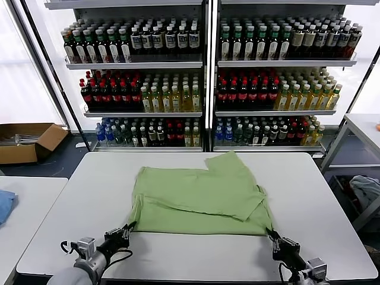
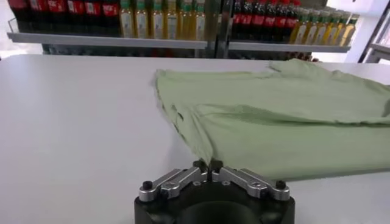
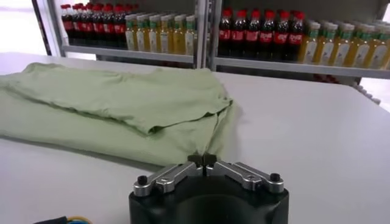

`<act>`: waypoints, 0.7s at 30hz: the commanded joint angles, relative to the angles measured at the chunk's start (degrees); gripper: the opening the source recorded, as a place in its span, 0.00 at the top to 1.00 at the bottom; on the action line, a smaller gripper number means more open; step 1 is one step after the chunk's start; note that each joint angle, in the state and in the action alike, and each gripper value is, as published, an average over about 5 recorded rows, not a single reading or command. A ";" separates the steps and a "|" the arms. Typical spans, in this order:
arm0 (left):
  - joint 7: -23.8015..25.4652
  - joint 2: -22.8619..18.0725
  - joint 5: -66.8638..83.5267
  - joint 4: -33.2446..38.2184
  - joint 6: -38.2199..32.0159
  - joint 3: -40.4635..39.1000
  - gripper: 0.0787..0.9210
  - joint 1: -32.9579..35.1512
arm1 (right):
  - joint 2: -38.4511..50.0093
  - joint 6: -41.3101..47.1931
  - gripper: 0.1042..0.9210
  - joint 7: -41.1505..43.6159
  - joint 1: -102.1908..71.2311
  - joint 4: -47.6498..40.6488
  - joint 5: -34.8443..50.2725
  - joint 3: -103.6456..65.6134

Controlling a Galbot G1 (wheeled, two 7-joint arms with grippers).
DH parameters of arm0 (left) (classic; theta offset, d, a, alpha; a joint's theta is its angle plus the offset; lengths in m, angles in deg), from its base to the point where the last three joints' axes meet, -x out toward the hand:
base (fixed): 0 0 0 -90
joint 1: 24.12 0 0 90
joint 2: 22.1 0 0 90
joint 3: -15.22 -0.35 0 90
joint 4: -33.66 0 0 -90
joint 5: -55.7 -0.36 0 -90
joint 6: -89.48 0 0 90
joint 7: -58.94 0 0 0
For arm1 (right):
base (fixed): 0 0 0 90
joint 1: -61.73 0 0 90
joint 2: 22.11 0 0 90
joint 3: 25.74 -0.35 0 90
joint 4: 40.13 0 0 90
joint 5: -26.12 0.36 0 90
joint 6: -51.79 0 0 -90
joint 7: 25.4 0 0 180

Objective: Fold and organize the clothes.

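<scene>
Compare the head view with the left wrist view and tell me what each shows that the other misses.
Only the head view shows the right gripper shut on the green shirt's near right corner, the cardboard box on the floor, and a blue cloth on the side table.

Only the left wrist view shows the left gripper's fingers close up, pinched together on the shirt's near corner.

Both show the left gripper, the shirt, the white table and the bottle shelves.
</scene>
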 commanded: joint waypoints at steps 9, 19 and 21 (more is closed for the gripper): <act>-1.26 -6.49 -2.42 15.94 0.95 9.64 0.98 21.48 | 0.45 -1.78 1.00 0.52 -16.30 7.91 -0.40 -3.23; -1.25 -6.56 -6.66 19.40 3.45 11.92 0.84 23.94 | -1.33 1.04 0.75 -3.21 -15.43 10.90 -0.52 -3.50; -1.29 -5.54 -5.86 19.63 3.90 13.59 0.77 22.28 | -0.80 1.07 0.67 -2.94 -13.71 11.31 1.99 -4.41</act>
